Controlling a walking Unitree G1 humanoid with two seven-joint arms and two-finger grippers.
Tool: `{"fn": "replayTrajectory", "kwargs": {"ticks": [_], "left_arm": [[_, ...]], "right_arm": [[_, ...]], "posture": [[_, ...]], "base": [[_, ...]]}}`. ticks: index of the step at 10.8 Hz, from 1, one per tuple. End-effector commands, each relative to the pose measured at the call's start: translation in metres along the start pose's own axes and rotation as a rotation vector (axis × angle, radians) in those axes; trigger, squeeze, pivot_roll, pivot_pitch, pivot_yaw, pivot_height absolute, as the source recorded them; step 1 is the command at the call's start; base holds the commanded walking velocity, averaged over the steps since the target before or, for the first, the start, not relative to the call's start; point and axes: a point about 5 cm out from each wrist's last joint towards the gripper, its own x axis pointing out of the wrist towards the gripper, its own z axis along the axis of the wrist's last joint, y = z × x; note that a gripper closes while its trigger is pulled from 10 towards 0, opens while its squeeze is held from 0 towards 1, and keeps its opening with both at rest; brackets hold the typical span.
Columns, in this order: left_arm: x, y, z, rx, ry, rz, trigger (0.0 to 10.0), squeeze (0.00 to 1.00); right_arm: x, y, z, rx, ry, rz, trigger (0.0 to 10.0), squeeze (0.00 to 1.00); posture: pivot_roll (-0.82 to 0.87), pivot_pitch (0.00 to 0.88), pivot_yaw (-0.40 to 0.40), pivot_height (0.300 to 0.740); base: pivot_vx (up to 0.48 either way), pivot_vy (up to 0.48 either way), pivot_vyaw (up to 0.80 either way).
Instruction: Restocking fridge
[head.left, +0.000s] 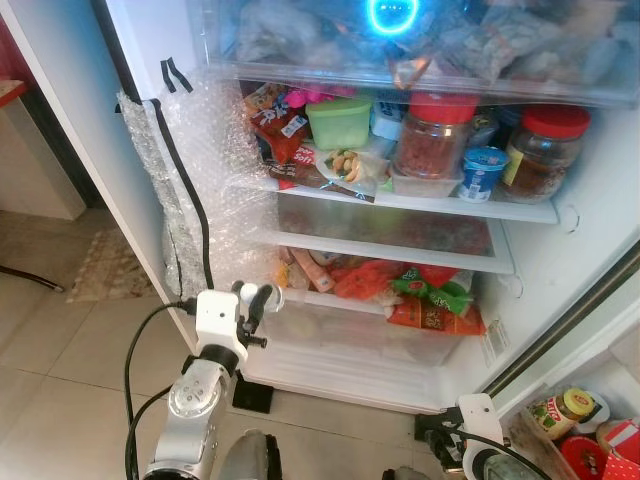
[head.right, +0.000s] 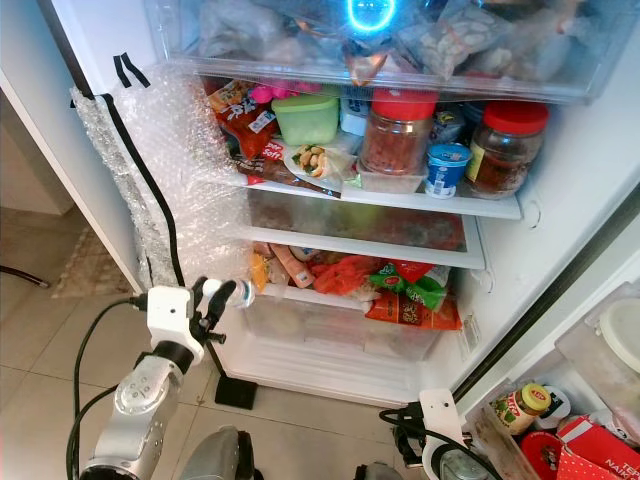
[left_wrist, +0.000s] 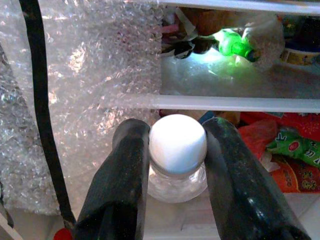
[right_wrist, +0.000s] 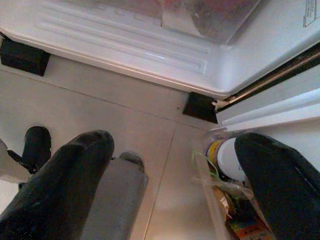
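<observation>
1. The left gripper is raised at the fridge's lower left, its two black fingers closed on a small clear bottle with a white cap; the pads pinch it at the cap and neck
2. Seen from the wrist, the bottle's long axis runs along the fingers, cap toward the camera and base pointing into the fridge, so a straight push forward would carry it base-first
3. In the head view the bottle sits at about 8 o'clock from the fridge's middle, just beside the bubble wrap hanging on the left wall and level with the front of the lower drawer
4. The glass shelf, clear only at the front, lies at about 1 o'clock from the held bottle, up and to the right; the top shelf holds jars and a green tub, while the drawer is heaped with packets
5. My judgement: the left arm is the nearer one for the placing, and it needs a lift before reaching in
6. The right gripper hangs low over the floor near the fridge's lower right corner, fingers spread wide and empty, beside a bin of jars
</observation>
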Motion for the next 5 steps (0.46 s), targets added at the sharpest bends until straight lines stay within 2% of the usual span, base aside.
{"fn": "replayTrajectory", "kwargs": {"ticks": [1, 5], "left_arm": [[0.0023, 0.0015, 0.0078, 0.011, -0.037, 0.003, 10.0, 0.00], [0.0019, -0.0014, 0.0060, 0.004, -0.027, -0.011, 10.0, 0.00]], "right_arm": [[-0.0006, -0.0013, -0.0026, 0.006, 0.013, -0.002, 10.0, 0.00], [-0.0006, -0.0012, -0.0028, 0.010, 0.012, -0.005, 10.0, 0.00]], "posture": [[-0.02, 0.058, -0.004, 0.655], [-0.02, 0.058, -0.002, 0.655]], "base": [[0.266, 0.000, 0.00], [0.289, 0.000, 0.00]]}}
